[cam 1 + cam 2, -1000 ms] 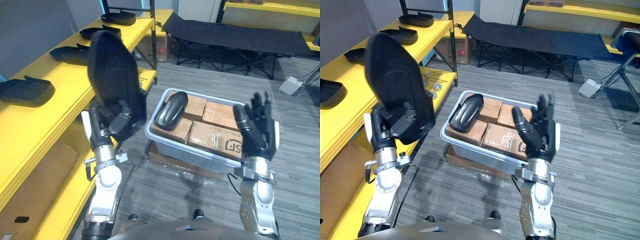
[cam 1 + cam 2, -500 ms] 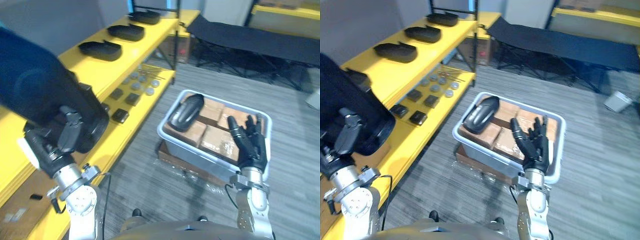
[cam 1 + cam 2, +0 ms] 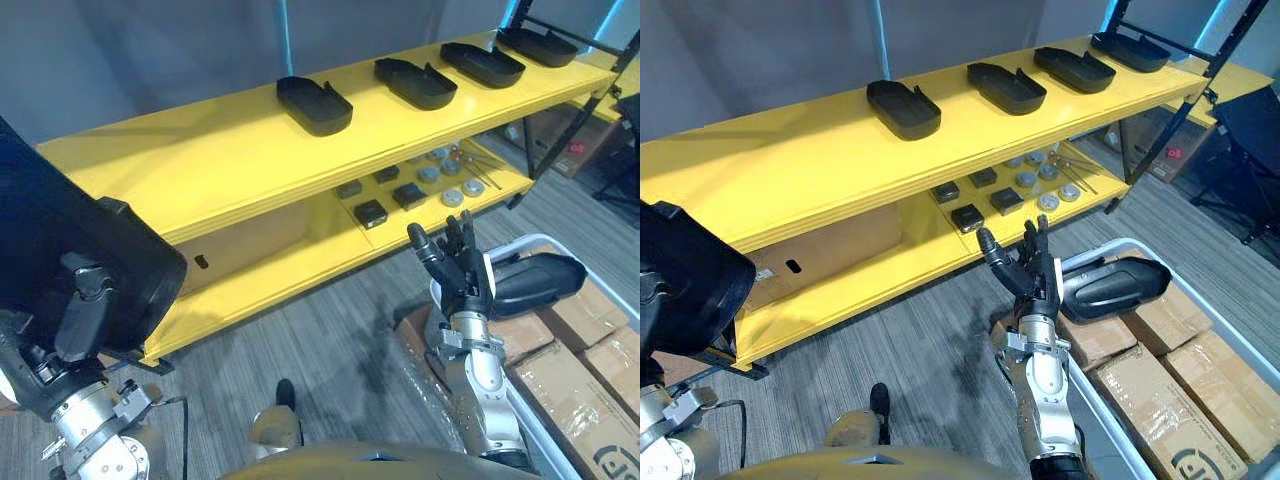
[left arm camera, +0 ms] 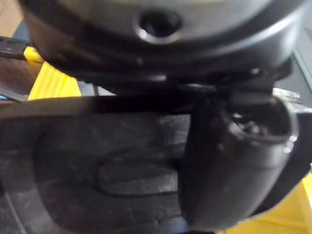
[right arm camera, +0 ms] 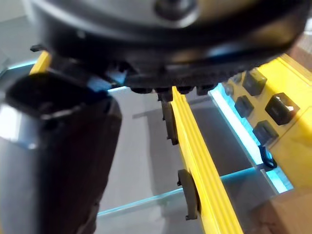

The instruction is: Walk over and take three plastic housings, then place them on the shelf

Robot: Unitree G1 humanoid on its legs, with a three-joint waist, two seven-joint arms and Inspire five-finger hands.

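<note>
Left eye view: the left hand [image 3: 78, 322] was closed around the lower edge of a large black plastic housing [image 3: 60, 240], held upright. The right hand [image 3: 462, 272] stood raised with fingers straight and spread, holding nothing. Beyond both hands ran the yellow shelf [image 3: 200, 160] (two boards, against a grey wall). Its top board carried a row of housings [image 3: 415, 82] lying flat, well apart from either hand. The lower board [image 3: 330, 240] held small black blocks [image 3: 370, 212] and round metal pieces [image 3: 450, 196] just past the right hand's fingertips. A cardboard carton [image 3: 250, 232] sat on that board between the two hands.

Right eye view: a grey bin [image 3: 1120, 243] stood just beside the right hand on its outer side. In it another housing [image 3: 1110, 287] rested on cardboard boxes [image 3: 1160, 400]. The floor [image 3: 910, 350] below the hands was grey striped carpet.

Left wrist view: the thumb [image 4: 229, 161] pressed against the held housing's textured black face, with a strip of yellow past it.

Right wrist view: the right thumb [image 5: 53, 161] stood clear of any object; the shelf's yellow edge and the black blocks lay past it.
</note>
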